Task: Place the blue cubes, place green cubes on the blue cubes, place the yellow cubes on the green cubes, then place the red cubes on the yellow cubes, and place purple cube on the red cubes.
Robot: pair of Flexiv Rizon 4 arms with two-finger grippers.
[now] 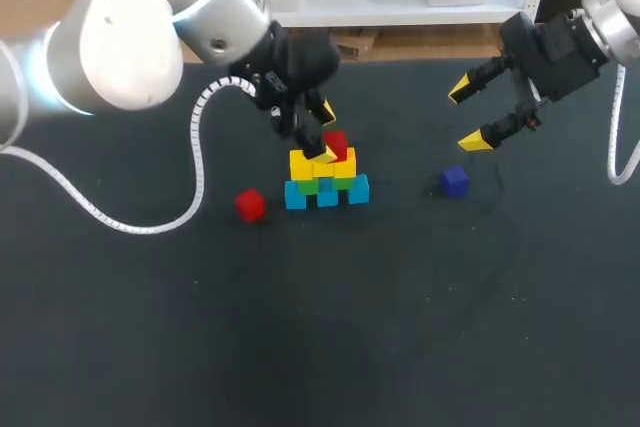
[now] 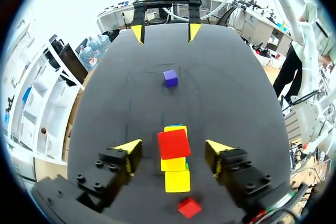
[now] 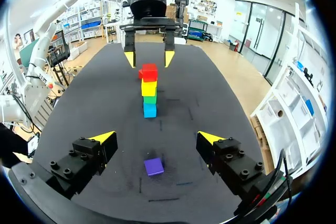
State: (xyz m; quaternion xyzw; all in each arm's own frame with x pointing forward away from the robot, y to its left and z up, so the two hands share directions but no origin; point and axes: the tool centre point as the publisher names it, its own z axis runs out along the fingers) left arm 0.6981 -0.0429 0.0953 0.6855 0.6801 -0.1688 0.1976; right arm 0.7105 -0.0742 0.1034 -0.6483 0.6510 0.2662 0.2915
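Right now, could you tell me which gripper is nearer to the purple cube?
Right. The right gripper hangs open over the purple cube; the left gripper straddles the red cube atop the stack.

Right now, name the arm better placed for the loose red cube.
Left: its end effector is at the stack, near the loose red cube; the right end effector is by the purple cube.

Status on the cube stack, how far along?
Done: blue cubes, green cubes, yellow cubes stacked, one red cube on top, left gripper open around it. In hand: nothing. Left: second red cube and purple cube, both on the table; right gripper open near it.
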